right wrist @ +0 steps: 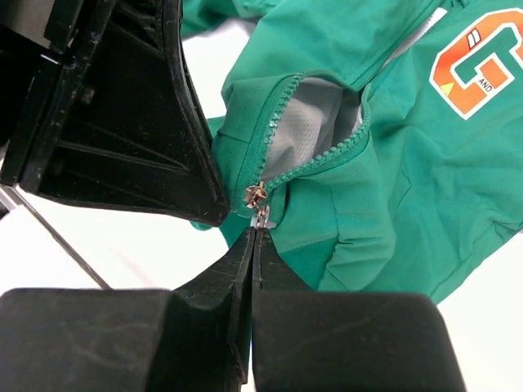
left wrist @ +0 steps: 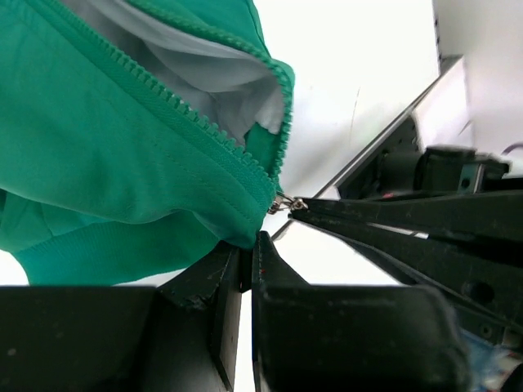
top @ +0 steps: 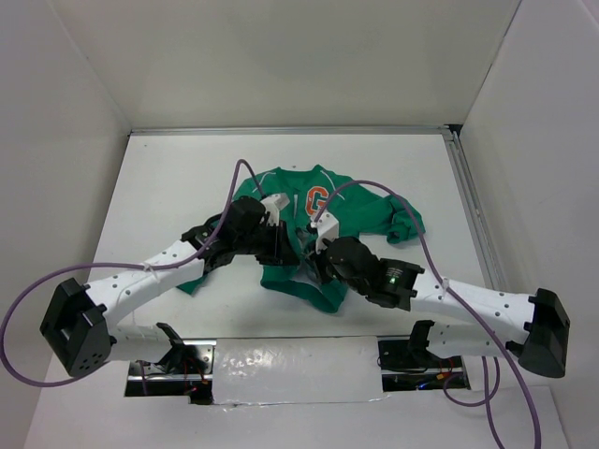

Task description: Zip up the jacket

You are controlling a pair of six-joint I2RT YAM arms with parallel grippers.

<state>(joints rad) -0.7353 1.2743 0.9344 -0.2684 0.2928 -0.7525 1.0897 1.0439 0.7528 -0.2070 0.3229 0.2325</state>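
Note:
The green jacket with an orange "G" patch lies on the white table, its front zipper open above the hem. My left gripper is shut on the jacket's bottom hem beside the zipper's lower end. My right gripper is shut on the small metal zipper pull; the slider sits at the bottom of the zipper teeth. In the left wrist view the right gripper's fingers hold the pull. The pale lining shows in the gap.
White walls enclose the table on three sides, with a metal rail along the right. Purple cables arc over both arms. A sleeve bunches at the right. Mounts and foil tape line the near edge.

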